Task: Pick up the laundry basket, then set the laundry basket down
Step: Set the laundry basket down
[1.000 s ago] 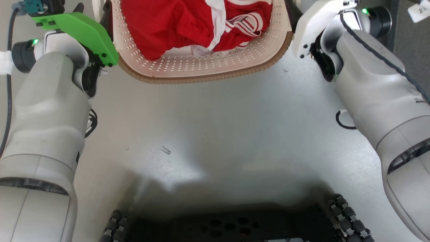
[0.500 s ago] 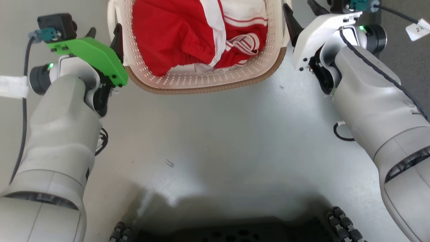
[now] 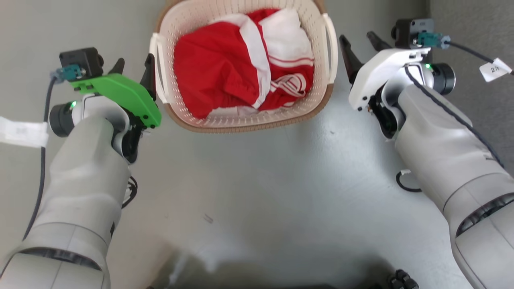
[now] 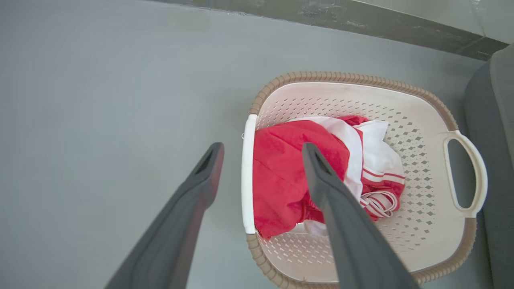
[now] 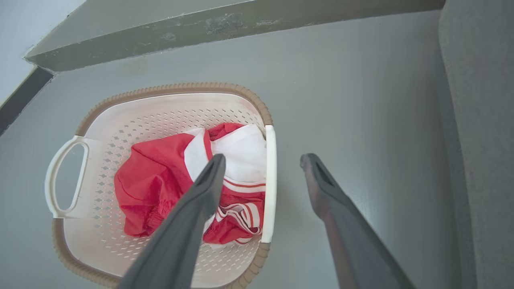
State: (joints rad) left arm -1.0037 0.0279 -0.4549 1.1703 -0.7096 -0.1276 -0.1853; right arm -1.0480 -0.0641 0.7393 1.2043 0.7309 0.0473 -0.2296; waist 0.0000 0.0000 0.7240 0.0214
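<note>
Pale grey moulded left forearm (image 3: 84,168) and right forearm (image 3: 441,140); left pincer (image 3: 135,60) on green wrist plate (image 3: 120,94), right pincer (image 3: 355,37) on white wrist plate (image 3: 377,70); long dark tapered fingers (image 4: 345,224), black wrist cameras (image 3: 80,60) with teal connectors (image 3: 429,39), black cables (image 3: 42,160), green indicator lights (image 3: 72,104), white paper tags (image 3: 494,68).

Cream perforated laundry basket (image 3: 188,18) with brown woven rim, red-and-white striped clothing (image 3: 225,76), grey floor (image 3: 261,180).

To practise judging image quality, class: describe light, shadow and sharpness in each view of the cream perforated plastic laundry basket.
Head view: soft even light, the cream perforated plastic laundry basket sharp, a dark shadow along the bottom edge of the grey floor. Left wrist view: the left gripper looms large, basket crisp. Right wrist view: soft light, a pale sheen on the floor by the right finger, right gripper looming likewise.
</note>
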